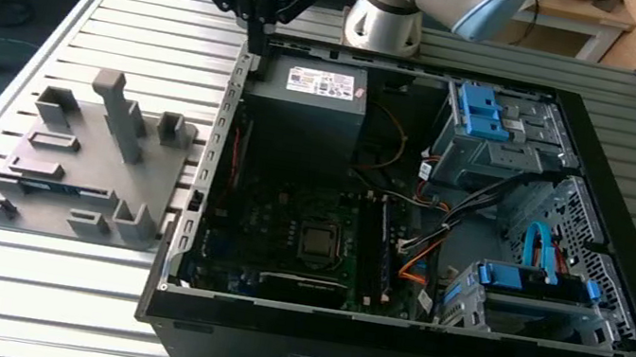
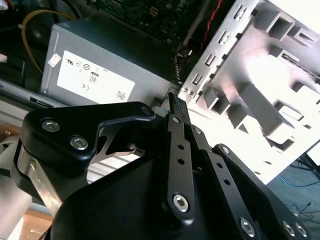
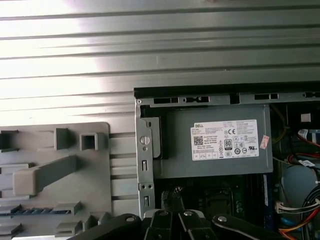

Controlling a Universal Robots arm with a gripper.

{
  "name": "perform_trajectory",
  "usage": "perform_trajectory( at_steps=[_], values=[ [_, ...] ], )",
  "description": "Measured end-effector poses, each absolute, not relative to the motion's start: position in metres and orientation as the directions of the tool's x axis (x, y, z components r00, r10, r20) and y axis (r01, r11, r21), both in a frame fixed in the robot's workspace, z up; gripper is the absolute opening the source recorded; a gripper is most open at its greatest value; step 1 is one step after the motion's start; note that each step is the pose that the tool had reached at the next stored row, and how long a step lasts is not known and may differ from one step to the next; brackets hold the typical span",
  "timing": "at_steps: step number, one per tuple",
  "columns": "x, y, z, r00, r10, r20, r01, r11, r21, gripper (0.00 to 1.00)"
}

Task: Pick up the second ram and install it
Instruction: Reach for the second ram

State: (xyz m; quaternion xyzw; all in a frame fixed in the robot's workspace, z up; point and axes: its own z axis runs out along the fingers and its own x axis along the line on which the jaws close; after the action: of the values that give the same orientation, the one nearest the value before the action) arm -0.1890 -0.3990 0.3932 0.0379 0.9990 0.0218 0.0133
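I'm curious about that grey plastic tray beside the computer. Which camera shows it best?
The exterior view: the whole grey tray lies at the exterior view's left of the open computer case, upright blocks all visible. The first wrist view cuts part of the tray off; the second wrist view catches a bright slanted portion.

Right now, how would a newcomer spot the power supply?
Start at the open black computer case on the slatted table. In its far corner below the gripper sits the power supply: a grey box, alone in bearing a large white label.
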Motion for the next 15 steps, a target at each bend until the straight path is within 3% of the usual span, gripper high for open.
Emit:
perform_trajectory(
  at_steps=[15],
  values=[
    [-0.214, -0.399, 0.393, -0.997, 0.076, -0.025, 0.075, 0.996, 0.044, 0.1]
  ],
)
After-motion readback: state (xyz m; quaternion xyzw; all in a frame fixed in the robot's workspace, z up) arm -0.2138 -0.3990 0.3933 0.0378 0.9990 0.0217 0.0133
